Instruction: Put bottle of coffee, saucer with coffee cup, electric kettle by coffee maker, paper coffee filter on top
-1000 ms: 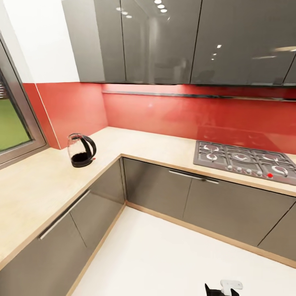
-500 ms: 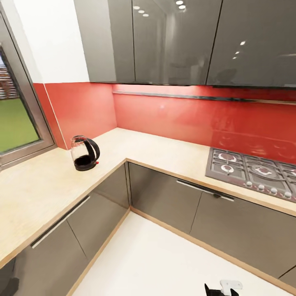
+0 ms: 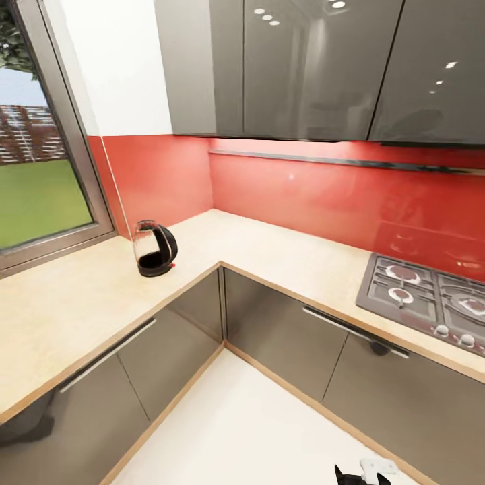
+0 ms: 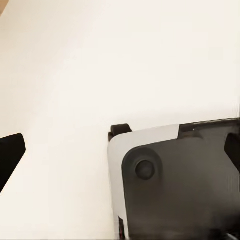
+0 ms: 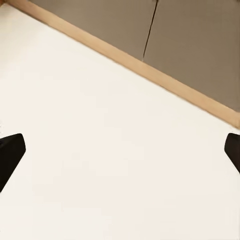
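Here's the kitchen corner from the head view: an L-shaped light wood counter [image 3: 283, 252] wraps around it, running under the window [image 3: 37, 182] on the left and along the red backsplash [image 3: 323, 195] at the back. Glossy grey wall cabinets [image 3: 303, 67] hang above, matching grey base cabinets [image 3: 283, 333] sit below, and a pale floor [image 3: 236, 431] spreads out in front of them.

On the right stretch of the counter sits a grey gas hob [image 3: 428, 303], its burners and knobs cut off by the picture's edge. And there's the kettle [image 3: 154, 248], dark and rounded with a black handle, standing upright on the counter near the inner corner, just below the window side and well apart from the hob.

Down to the small stuff. The left gripper [image 4: 120, 150] hangs over the pale floor beside a white and dark grey part of the robot's base [image 4: 175, 185]; its two black fingertips [image 4: 10, 155] sit at opposite edges of the wrist picture, spread wide with nothing between them. The right gripper [image 5: 120, 155] is likewise spread apart and empty, hanging over the floor with a wooden plinth strip [image 5: 150, 75] and grey cabinet fronts beyond it.
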Available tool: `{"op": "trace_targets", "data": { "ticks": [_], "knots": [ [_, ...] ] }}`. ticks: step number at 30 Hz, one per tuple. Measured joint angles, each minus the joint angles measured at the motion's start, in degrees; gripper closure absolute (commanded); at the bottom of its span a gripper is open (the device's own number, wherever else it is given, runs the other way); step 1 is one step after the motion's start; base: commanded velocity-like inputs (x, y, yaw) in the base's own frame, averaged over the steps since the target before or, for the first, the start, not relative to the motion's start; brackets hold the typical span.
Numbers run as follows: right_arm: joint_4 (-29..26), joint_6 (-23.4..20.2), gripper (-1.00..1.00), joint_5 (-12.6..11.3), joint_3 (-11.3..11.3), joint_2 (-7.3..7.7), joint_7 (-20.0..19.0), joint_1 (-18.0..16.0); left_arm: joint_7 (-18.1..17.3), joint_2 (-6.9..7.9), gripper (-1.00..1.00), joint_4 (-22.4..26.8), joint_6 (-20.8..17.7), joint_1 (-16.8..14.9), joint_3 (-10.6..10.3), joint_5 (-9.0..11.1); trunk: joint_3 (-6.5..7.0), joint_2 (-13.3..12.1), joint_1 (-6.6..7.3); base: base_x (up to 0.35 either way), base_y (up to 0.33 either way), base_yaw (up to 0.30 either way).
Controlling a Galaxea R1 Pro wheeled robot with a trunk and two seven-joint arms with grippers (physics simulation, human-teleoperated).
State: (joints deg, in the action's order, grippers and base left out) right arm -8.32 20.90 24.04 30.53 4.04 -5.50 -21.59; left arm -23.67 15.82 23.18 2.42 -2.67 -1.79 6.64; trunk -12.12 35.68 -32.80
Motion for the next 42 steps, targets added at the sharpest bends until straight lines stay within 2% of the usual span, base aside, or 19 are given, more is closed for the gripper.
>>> {"op": "trace_targets", "data": {
  "ticks": [2, 5, 8, 10, 11, 12, 20, 29, 32, 34, 42],
  "knots": [
    [0.02, 0.0, -1.0, 0.0, 0.0, 0.0, -0.01, 0.0, 2.59, 0.04, -1.0, -2.41, 0.17, 0.0, 0.97, 0.37, 0.0, 0.0, 0.0, 0.0, -0.113, 0.277],
    [0.04, 0.0, -1.0, 0.05, -0.02, 0.0, -0.06, 0.0, 8.94, 0.01, -1.0, -4.57, 0.36, 0.09, 2.18, 0.64, 0.0, 0.0, 0.0, 0.0, -0.048, 0.277],
    [0.04, -0.01, -1.0, 0.07, -0.07, -0.02, -0.13, -0.03, 14.98, -0.03, -1.0, -6.9, 0.01, 0.11, 2.64, 0.69, 0.0, 0.0, 0.0, 0.0, -0.012, 0.277],
    [0.04, 0.0, -1.0, 0.08, -0.08, -0.08, -0.14, -0.03, 16.97, -0.13, -1.0, -8.05, -0.12, 0.1, 2.69, 0.76, 0.0, 0.0, 0.0, 0.0, -0.004, 0.277],
    [0.05, 0.0, -1.0, 0.08, -0.08, -0.11, -0.16, -0.02, 18.0, -0.3, -1.0, -8.8, -0.2, 0.1, 2.71, 0.79, 0.0, 0.0, 0.0, 0.0, -0.001, 0.277],
    [0.41, 0.0, -1.0, 0.07, -0.1, -0.16, -0.19, -0.01, 19.73, -1.15, -1.0, -10.86, -0.32, 0.1, 2.72, 0.63, 0.0, 0.0, 0.0, 0.0, -0.001, 0.277],
    [1.81, 0.0, -1.0, 0.1, -0.09, -0.18, -0.19, 0.0, 20.85, -2.04, -1.0, -14.23, -0.37, 0.08, 2.76, 0.71, 0.0, 0.0, 0.0, 0.001, 0.0, 0.277],
    [1.9, -0.03, -1.0, 0.11, -0.09, -0.18, -0.18, -0.04, 21.19, -3.88, -1.0, -15.9, -0.34, 0.1, 2.71, 0.66, 0.0, 0.0, 0.02, 0.144, -0.125, 0.277],
    [1.88, -0.07, -1.0, 0.11, -0.09, -0.18, -0.18, -0.01, 23.96, -4.09, -1.0, -16.04, -0.32, 0.09, 2.78, 0.9, 0.0, 0.01, 0.02, 0.199, -0.203, 0.278],
    [1.94, -0.08, -1.0, 0.18, -0.09, -0.18, -0.21, 0.0, 27.29, -4.23, -1.0, -16.1, -0.33, 0.08, 2.84, 0.97, 0.0, 0.01, 0.02, 0.197, -0.206, 0.278],
    [1.97, -0.08, -1.0, 0.2, -0.14, -0.18, -0.29, 0.0, 28.94, -6.15, -1.0, -16.11, -0.34, 0.08, 2.81, 1.0, 0.0, 0.0, 0.0, 0.089, -0.243, 0.278]
  ]
}}
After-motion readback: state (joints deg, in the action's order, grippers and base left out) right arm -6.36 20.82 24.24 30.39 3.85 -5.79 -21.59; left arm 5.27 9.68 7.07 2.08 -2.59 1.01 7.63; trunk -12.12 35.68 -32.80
